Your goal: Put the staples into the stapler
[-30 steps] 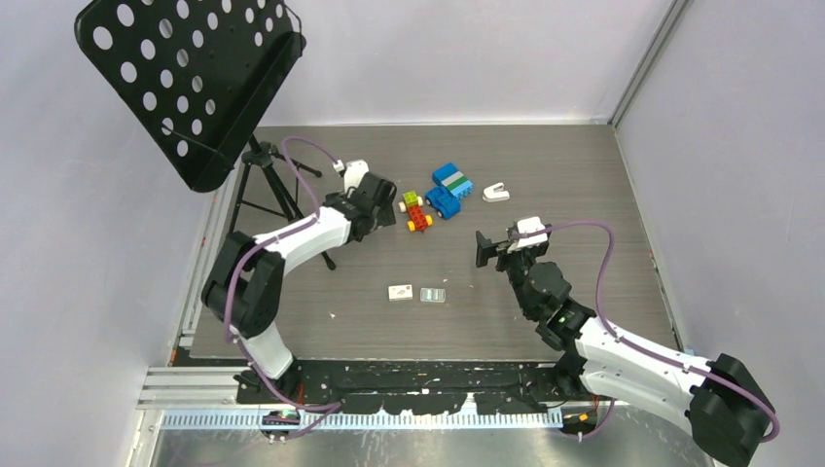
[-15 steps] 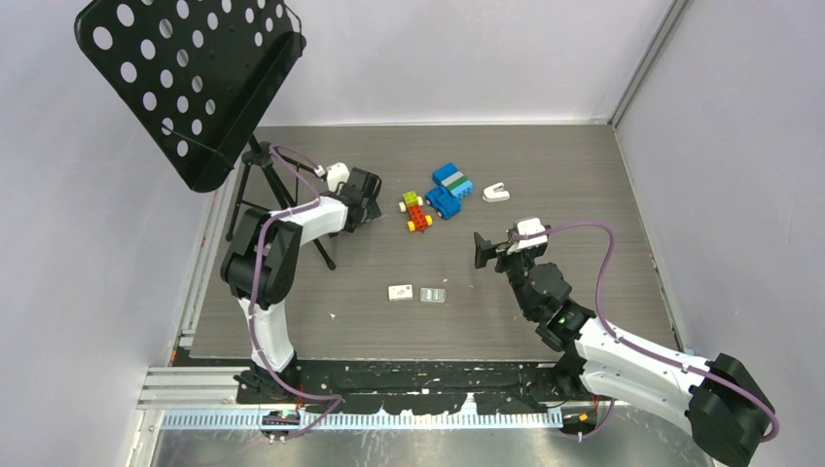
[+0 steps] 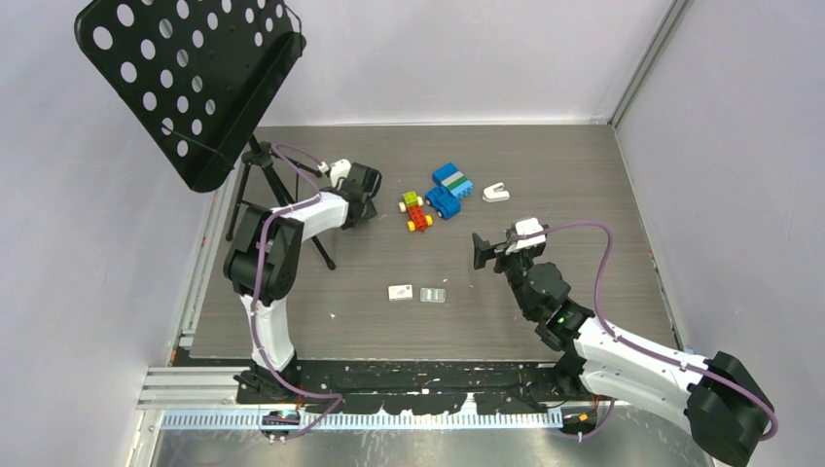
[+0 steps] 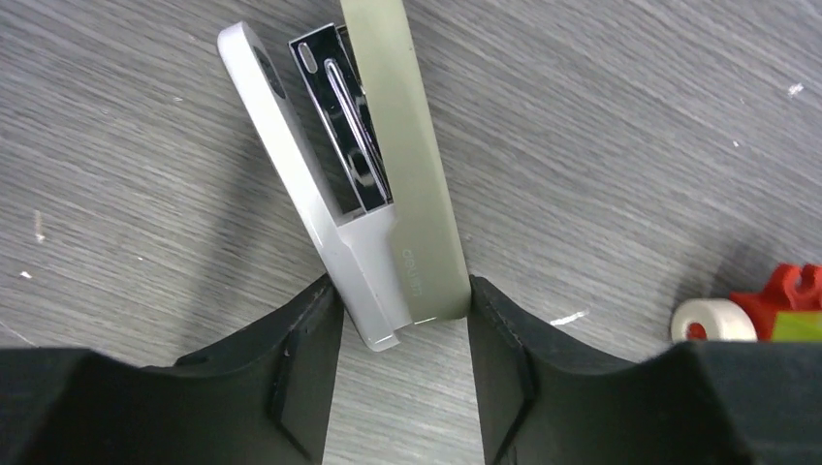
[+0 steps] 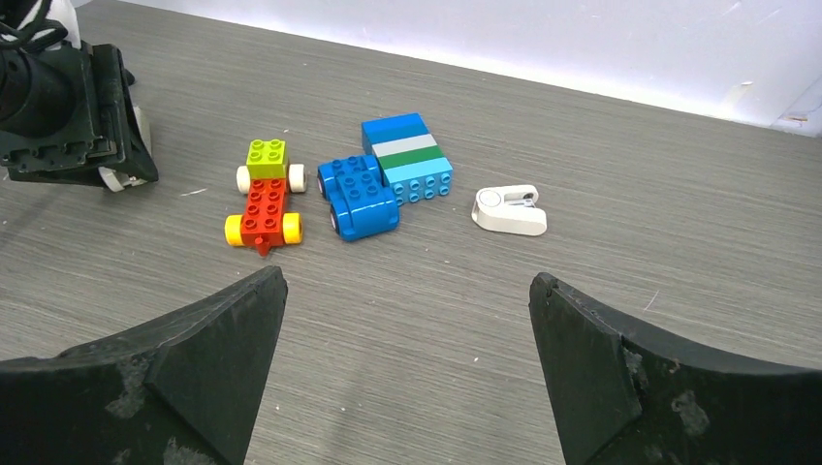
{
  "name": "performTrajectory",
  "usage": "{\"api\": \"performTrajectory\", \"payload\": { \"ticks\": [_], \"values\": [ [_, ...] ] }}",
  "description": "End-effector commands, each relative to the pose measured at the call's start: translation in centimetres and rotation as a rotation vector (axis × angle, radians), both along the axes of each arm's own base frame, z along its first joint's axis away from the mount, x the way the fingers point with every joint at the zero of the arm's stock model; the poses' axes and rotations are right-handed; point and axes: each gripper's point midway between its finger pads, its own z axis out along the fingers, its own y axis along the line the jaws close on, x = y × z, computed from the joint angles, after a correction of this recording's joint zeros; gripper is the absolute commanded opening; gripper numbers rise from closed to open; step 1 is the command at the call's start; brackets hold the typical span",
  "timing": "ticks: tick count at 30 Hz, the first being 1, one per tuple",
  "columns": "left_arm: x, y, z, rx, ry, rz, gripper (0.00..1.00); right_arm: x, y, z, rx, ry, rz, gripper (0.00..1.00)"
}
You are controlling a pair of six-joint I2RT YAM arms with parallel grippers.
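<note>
L gripper [image 4: 402,315] is clamping small white stapler w/ grey-green top [image 4: 383,116], its chrome magazine [image 4: 339,126] lying open; R gripper [image 5: 407,281] is hanging, fingers apart, over grey wood-grain table [image 5: 630,320].

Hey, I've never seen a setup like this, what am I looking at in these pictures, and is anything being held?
Two robot arms are bolted to a table's near edge. The wide picture looks down from above; the other two come from cameras on each wrist. The left gripper is clamped on the hinge end of an opened white stapler. The right gripper is open and empty. On the table lie a strip of staples, a small box, toy blocks, and a white claw-shaped piece. A black music stand is at the left.
</note>
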Motion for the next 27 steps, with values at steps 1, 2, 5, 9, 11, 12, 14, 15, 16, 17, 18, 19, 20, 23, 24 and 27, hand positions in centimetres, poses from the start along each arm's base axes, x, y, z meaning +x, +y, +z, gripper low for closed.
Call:
{"api": "performTrajectory", "payload": {
  "ticks": [1, 2, 5, 9, 11, 12, 14, 15, 16, 17, 18, 19, 20, 23, 24, 27],
  "values": [
    [-0.8, -2.1, 2.2, -0.103, -0.003, -0.097, 0.47, 0.3, 0.0, 1.6, 0.068, -0.036, -0.017, 1.00],
    [-1.4, -2.4, 2.2, -0.116, 0.008, -0.118, 0.44, 0.3, 0.0, 1.6, 0.070, -0.032, -0.017, 1.00],
    [-3.3, -3.9, 2.5, -0.151, 0.033, -0.192, 0.40, 0.3, 0.0, 1.5, 0.074, -0.021, -0.019, 1.00],
    [-6.7, -6.3, 2.6, -0.191, 0.079, -0.309, 0.37, 0.3, 0.1, 1.2, 0.096, 0.009, -0.027, 1.00],
    [-8.5, -7.4, 2.5, -0.208, 0.101, -0.368, 0.37, 0.3, 0.0, 0.2, 0.119, 0.055, -0.044, 1.00],
    [-9.4, -7.9, 2.5, -0.221, 0.108, -0.396, 0.35, 0.5, 0.1, 0.0, 0.125, 0.068, -0.053, 1.00],
    [-11.0, -8.7, 2.5, -0.255, 0.122, -0.446, 0.33, 0.6, 0.3, -0.6, 0.133, 0.121, -0.066, 1.00],
    [-11.7, -9.1, 2.6, -0.276, 0.124, -0.468, 0.33, 0.6, 0.4, -0.8, 0.129, 0.155, -0.072, 1.00],
    [-12.6, -9.6, 2.7, -0.309, 0.130, -0.496, 0.33, 0.6, 0.5, -1.1, 0.126, 0.187, -0.077, 1.00],
    [-13.1, -9.9, 3.0, -0.338, 0.126, -0.512, 0.32, 0.6, 0.5, -1.3, 0.119, 0.221, -0.086, 1.00],
    [-13.6, -10.3, 3.2, -0.366, 0.118, -0.527, 0.31, 0.4, 0.5, -2.1, 0.103, 0.268, -0.092, 1.00],
    [-14.1, -10.6, 3.4, -0.394, 0.114, -0.541, 0.31, 0.4, 0.9, -1.9, 0.123, 0.288, -0.089, 1.00],
    [-14.5, -11.1, 3.7, -0.424, 0.105, -0.560, 0.31, 0.1, 1.1, -2.4, 0.125, 0.332, -0.085, 1.00],
    [-15.4, -12.6, 4.4, -0.506, 0.086, -0.611, 0.31, -0.2, 2.5, -2.8, 0.184, 0.420, -0.058, 1.00],
    [-15.6, -13.1, 4.6, -0.528, 0.082, -0.628, 0.31, -0.3, 3.1, -3.0, 0.219, 0.453, -0.051, 1.00],
    [-15.9, -14.6, 5.2, -0.587, 0.065, -0.667, 0.31, 0.0, 4.7, -3.1, 0.281, 0.528, -0.036, 0.99]
  ]
}}
